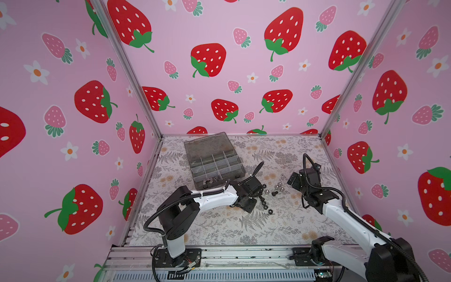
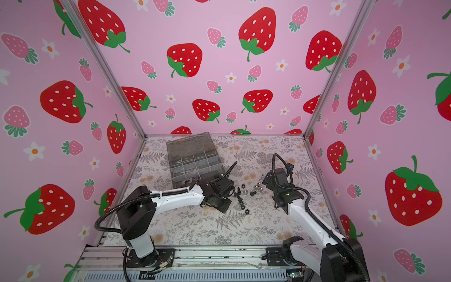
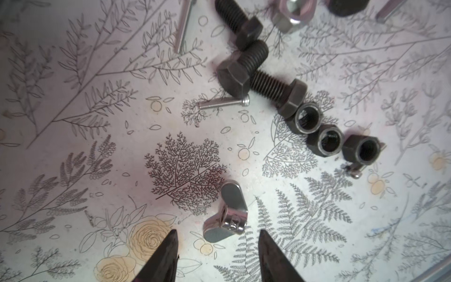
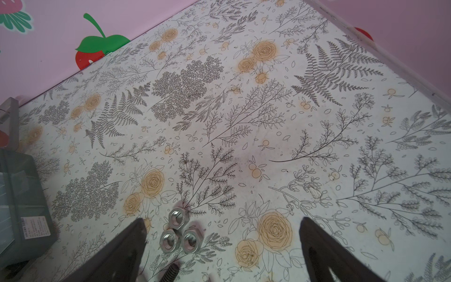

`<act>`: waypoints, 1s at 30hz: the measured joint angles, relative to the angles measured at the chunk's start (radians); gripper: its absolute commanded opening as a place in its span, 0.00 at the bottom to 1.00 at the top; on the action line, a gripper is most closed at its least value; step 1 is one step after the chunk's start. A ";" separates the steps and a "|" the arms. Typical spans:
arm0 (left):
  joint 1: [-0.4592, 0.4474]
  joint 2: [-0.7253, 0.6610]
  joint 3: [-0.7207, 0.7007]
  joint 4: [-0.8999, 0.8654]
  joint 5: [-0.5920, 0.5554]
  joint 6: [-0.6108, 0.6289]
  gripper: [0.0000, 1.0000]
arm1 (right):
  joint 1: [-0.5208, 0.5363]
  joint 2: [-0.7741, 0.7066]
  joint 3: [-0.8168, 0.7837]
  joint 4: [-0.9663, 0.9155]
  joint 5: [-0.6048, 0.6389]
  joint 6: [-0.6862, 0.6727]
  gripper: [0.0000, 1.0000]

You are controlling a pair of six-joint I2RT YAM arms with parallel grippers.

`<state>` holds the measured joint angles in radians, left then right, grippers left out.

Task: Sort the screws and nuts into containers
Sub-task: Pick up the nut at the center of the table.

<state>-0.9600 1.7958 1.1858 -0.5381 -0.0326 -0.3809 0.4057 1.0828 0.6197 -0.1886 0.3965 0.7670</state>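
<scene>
A grey wing nut (image 3: 225,214) lies on the floral mat just beyond my left gripper (image 3: 217,232), which is open and touches nothing. Farther off lie black screws (image 3: 253,61), a thin silver screw (image 3: 224,102) and three black hex nuts (image 3: 328,142). My right gripper (image 4: 223,219) hangs wide open above the mat, with three silver nuts (image 4: 179,234) near one fingertip. The smoky-grey organiser box, its containers open under a raised lid, stands at the back left in both top views (image 1: 212,163) (image 2: 195,161). Wing nuts (image 1: 210,181) lie in a near compartment.
The loose hardware (image 1: 271,195) is bunched between the two arms at mid-table. Pink strawberry walls with metal corner posts (image 1: 341,97) close in three sides. An aluminium rail (image 1: 219,256) runs along the front edge and carries both arm bases.
</scene>
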 measured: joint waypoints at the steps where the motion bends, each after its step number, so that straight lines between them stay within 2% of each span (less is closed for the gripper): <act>1: 0.000 0.003 0.000 -0.002 0.000 0.003 0.53 | 0.000 0.001 0.000 0.000 0.000 0.000 1.00; 9: 0.000 0.042 0.001 -0.002 0.007 0.022 0.50 | 0.000 0.003 0.000 -0.009 0.002 0.000 1.00; 17: -0.002 0.089 0.016 0.006 0.025 0.040 0.42 | 0.000 0.002 0.000 -0.015 0.005 0.006 1.00; 25: -0.002 0.094 0.021 0.008 0.022 0.035 0.42 | 0.000 0.002 0.000 -0.019 0.011 0.006 1.00; 30: -0.003 0.111 0.044 0.008 0.014 0.037 0.46 | 0.000 0.003 0.000 -0.019 0.012 0.006 1.00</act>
<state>-0.9627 1.9068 1.2297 -0.5301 -0.0181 -0.3443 0.4057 1.0855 0.6197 -0.2081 0.4088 0.7731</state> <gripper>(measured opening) 0.461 0.996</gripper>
